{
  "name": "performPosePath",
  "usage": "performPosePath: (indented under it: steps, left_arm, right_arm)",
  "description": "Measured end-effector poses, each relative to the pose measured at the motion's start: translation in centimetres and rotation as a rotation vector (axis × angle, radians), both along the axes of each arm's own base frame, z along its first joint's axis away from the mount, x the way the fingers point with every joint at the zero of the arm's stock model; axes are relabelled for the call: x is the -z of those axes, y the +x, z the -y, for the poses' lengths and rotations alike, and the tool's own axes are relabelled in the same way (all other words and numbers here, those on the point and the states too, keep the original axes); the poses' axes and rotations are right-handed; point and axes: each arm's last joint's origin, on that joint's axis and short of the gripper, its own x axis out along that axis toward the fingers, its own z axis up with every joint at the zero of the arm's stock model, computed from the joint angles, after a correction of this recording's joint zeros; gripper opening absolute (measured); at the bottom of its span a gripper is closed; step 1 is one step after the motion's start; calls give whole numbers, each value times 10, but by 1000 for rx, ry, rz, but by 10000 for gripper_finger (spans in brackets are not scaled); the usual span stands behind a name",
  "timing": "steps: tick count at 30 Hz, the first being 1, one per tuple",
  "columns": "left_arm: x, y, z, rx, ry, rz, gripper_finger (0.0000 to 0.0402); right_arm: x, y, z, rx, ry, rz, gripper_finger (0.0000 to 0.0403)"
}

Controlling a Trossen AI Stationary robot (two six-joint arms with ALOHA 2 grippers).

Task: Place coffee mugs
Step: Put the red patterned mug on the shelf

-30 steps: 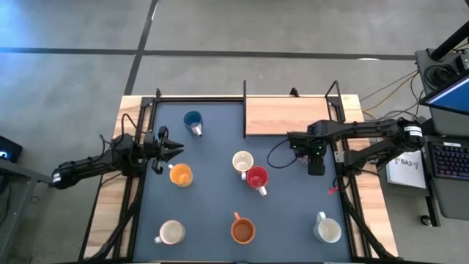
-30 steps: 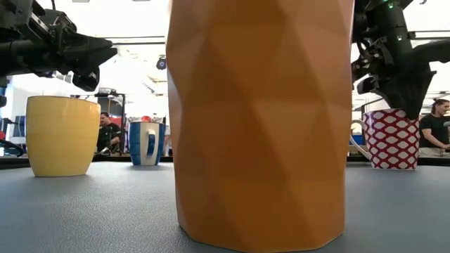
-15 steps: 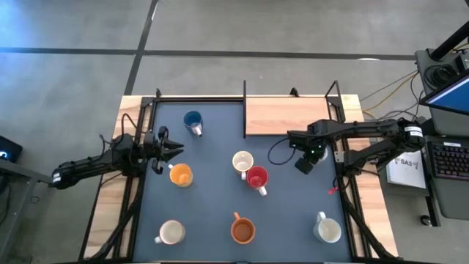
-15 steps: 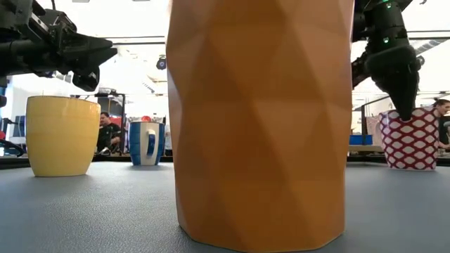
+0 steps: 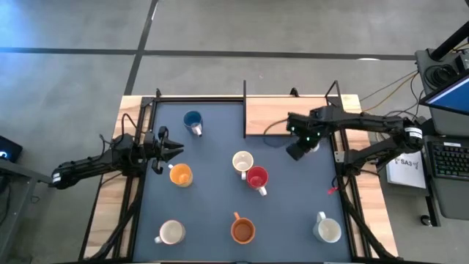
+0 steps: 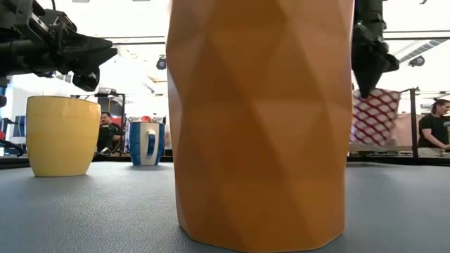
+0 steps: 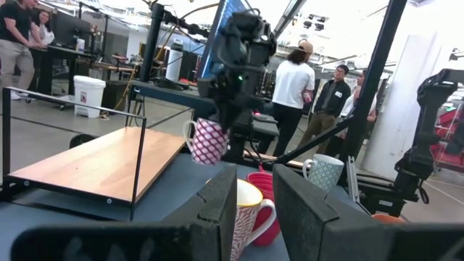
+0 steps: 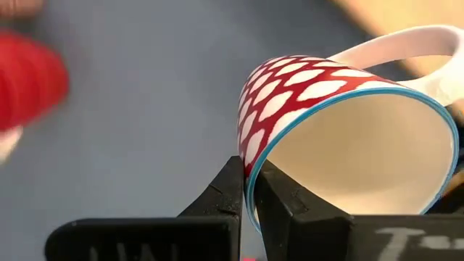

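Red-patterned mug [image 8: 341, 123] lifted off dark mat [image 5: 212, 213], pinched by right gripper [image 8: 250, 192]; people beyond

A: High cam — straight overhead, far up, takes in the whole table [image 5: 220, 147] plus floor round it. Low cam?

B: At tabletop height, level, facing into the room. Orange-brown mug [image 6: 260, 119] sits nearly against the lens, fills the frame's middle. In the high view that mug [image 5: 242, 230] is at 6 o'clock on the table.

A: Wrists?

B: Left wrist cam looks across the table past its own fingers [image 7: 225, 210] toward the wooden shelf [image 7: 101, 163] and the room. Right wrist cam is v. close, aimed down at the mat over a red-patterned mug [image 8: 341, 138].

A: Overlap?

B: That mug [image 7: 208, 141] shows in left wrist, low [image 6: 373, 116] and right wrist views.
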Motion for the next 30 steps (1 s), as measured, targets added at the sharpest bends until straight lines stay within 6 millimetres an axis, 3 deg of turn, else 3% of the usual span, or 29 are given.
performPosePath:
  steps: [7,14,23,30]
  left_arm:
    - [0,0,0,0,0,0,73]
    - [0,0,0,0,0,0,73]
    - [0,0,0,0,0,0,73]
    - [0,0,0,0,0,0,73]
  right_arm:
    - [-18,-11,41,184,-67,45,13]
    - [-19,-33,75,298,-94,30,13]
    - [-15,-55,99,362,-125,-1,13]
    - [-2,-56,114,348,-97,-59,13]
